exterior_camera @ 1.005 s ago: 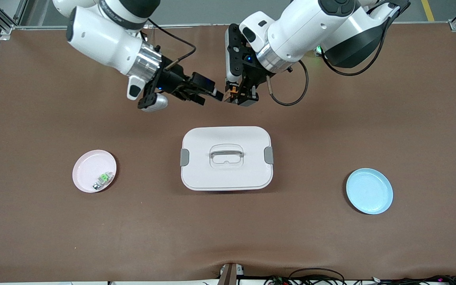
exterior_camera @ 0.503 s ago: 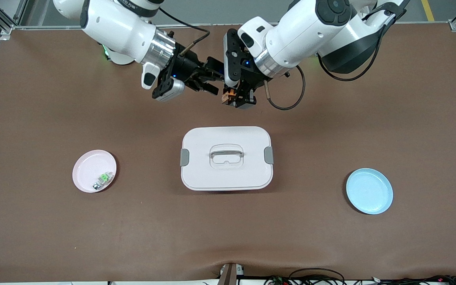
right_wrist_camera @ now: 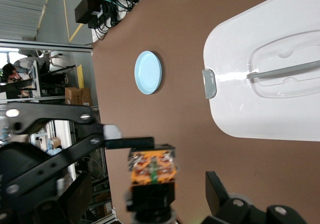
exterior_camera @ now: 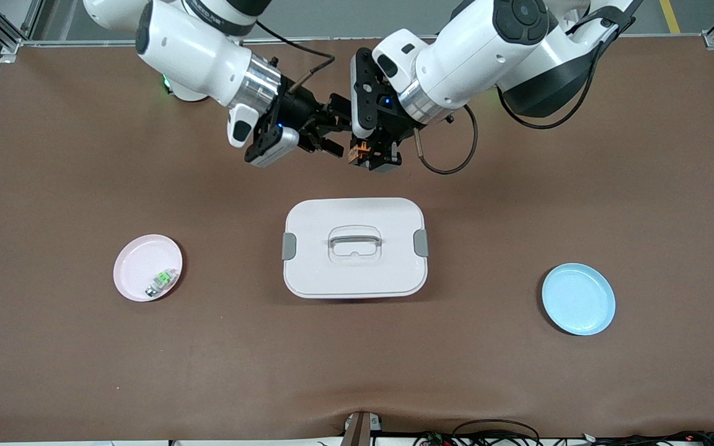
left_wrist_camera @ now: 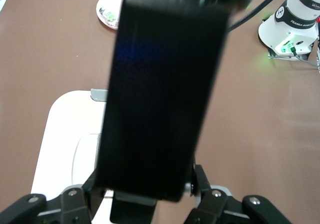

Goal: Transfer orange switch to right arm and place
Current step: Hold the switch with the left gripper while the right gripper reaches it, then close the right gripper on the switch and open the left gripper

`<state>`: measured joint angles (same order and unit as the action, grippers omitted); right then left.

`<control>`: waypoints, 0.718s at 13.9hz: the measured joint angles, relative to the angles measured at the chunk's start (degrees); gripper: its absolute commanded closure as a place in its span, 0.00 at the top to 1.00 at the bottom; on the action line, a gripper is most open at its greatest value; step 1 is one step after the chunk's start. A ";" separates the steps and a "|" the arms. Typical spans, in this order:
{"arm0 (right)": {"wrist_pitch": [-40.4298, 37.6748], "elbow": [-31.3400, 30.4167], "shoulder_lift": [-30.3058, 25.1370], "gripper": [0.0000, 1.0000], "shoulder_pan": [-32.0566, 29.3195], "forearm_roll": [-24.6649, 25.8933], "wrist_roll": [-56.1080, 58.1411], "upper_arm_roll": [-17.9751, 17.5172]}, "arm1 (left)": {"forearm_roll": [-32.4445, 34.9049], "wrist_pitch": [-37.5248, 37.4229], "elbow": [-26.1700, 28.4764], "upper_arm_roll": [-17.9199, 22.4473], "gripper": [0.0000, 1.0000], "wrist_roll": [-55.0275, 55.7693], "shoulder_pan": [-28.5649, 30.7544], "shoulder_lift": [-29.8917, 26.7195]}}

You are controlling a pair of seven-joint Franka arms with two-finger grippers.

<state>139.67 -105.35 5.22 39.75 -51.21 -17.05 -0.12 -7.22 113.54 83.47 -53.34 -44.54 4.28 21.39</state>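
Observation:
The orange switch (exterior_camera: 361,149), a stubby black part with an orange end, hangs in the air over the brown table, between the robots' bases and the white lidded box (exterior_camera: 388,272). My left gripper (exterior_camera: 365,156) is shut on it from above. My right gripper (exterior_camera: 332,132) is open, one finger on each side of the switch. In the right wrist view the orange switch (right_wrist_camera: 151,169) sits between my right gripper's (right_wrist_camera: 148,186) spread fingers (right_wrist_camera: 218,188). A dark blurred shape fills the left wrist view and hides the switch there.
The white box (right_wrist_camera: 260,84) with a handle sits mid-table. A pink plate (exterior_camera: 137,257) holding a small green-and-clear part (exterior_camera: 162,280) lies toward the right arm's end. A bare blue plate (exterior_camera: 578,299) lies toward the left arm's end.
My right arm has swung in toward the left gripper and turned its wrist, so its open fingers now flank the switch. The left gripper has barely shifted and keeps its hold.

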 measured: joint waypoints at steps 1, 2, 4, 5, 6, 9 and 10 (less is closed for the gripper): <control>0.20 0.00 0.76 1.00 0.05 0.00 0.54 -0.01 | 0.00 0.06 -0.02 -0.01 0.00 0.00 -0.03 0.00; 0.47 0.00 1.34 1.00 0.08 0.00 0.83 -0.01 | 0.00 0.08 -0.03 -0.02 0.00 0.00 -0.04 0.00; 0.93 0.00 1.83 1.00 0.11 0.00 0.95 -0.01 | 0.00 0.12 -0.04 -0.02 0.00 0.00 -0.05 0.00; 1.11 0.03 1.82 1.00 0.12 -0.05 0.95 -0.01 | 0.00 0.13 -0.04 -0.02 0.00 0.00 -0.05 0.00; 1.15 0.09 1.82 1.00 0.12 -0.06 0.95 -0.01 | 0.00 0.13 -0.04 -0.02 0.00 0.00 -0.05 0.00; 1.15 0.17 1.82 0.83 0.13 -0.09 0.92 -0.01 | 0.00 0.13 -0.04 -0.02 0.00 0.00 -0.12 0.00; 1.15 0.22 1.82 0.69 0.13 -0.09 0.93 -0.01 | 0.00 0.13 -0.04 -0.02 0.00 0.00 -0.20 0.00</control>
<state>140.82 -105.13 7.05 39.88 -51.30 -16.12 -0.14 -7.22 113.67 83.43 -53.36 -44.54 4.08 21.39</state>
